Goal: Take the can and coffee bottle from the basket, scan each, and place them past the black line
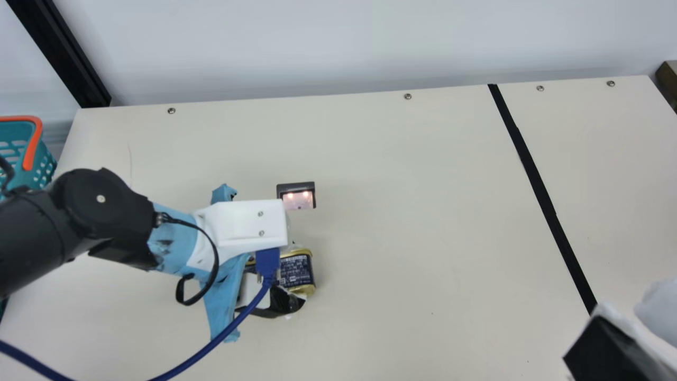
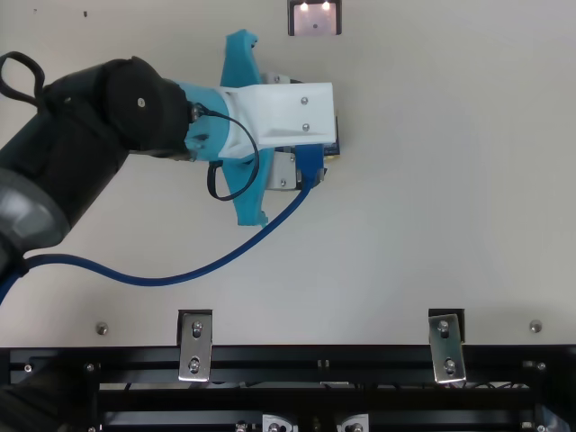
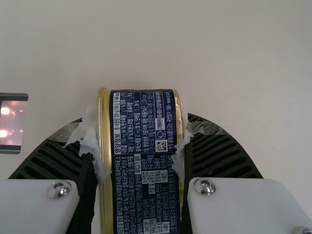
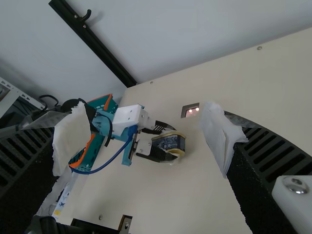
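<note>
Cream tabletop (image 1: 402,222) is spread beneath the gold-rimmed can (image 3: 145,161), clamped by its ends in the left gripper (image 3: 137,141) near the lit scanner (image 1: 297,196), presumably so its label can be read; the right gripper (image 4: 145,139) is held open.

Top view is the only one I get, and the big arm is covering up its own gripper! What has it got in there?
Observer: The left wrist view shows it: the left gripper is shut on a can with gold rims and a dark blue label.

Operator: Cool! So where's the black line I'm supposed to put it past?

Observer: In the main view, the black line runs down the table well to the right of the scanner.
</note>
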`<control>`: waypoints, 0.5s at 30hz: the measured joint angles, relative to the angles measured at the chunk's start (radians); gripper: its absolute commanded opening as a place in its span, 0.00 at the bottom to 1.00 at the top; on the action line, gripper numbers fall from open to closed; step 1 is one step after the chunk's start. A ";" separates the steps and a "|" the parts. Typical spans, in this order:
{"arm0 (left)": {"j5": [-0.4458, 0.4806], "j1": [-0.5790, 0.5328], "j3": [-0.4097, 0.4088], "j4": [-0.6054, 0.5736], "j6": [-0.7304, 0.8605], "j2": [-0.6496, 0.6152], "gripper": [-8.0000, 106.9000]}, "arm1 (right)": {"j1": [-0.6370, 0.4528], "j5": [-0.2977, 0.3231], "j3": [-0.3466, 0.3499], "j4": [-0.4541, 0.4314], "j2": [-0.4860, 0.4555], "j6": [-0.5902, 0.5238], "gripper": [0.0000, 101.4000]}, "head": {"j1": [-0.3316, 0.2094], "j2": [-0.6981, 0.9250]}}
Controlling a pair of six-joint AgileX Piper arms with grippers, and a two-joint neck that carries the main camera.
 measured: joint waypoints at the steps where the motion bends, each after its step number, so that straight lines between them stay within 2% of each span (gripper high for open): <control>1: -0.004 -0.002 0.002 -0.012 0.008 0.002 0.85 | 0.000 0.000 0.000 0.000 0.000 0.000 1.00 | 0.000 0.000; 6: -0.005 -0.006 0.010 -0.062 -0.024 -0.032 0.85 | 0.000 0.000 0.000 0.000 0.000 0.000 1.00 | 0.000 0.000; 10: 0.012 0.025 0.026 -0.105 -0.066 -0.108 0.85 | 0.000 0.000 0.000 0.000 0.000 0.000 1.00 | 0.000 0.005; 15: -0.020 0.091 0.069 -0.151 -0.106 -0.232 0.85 | -0.007 0.001 0.000 0.006 0.002 -0.008 1.00 | 0.000 0.005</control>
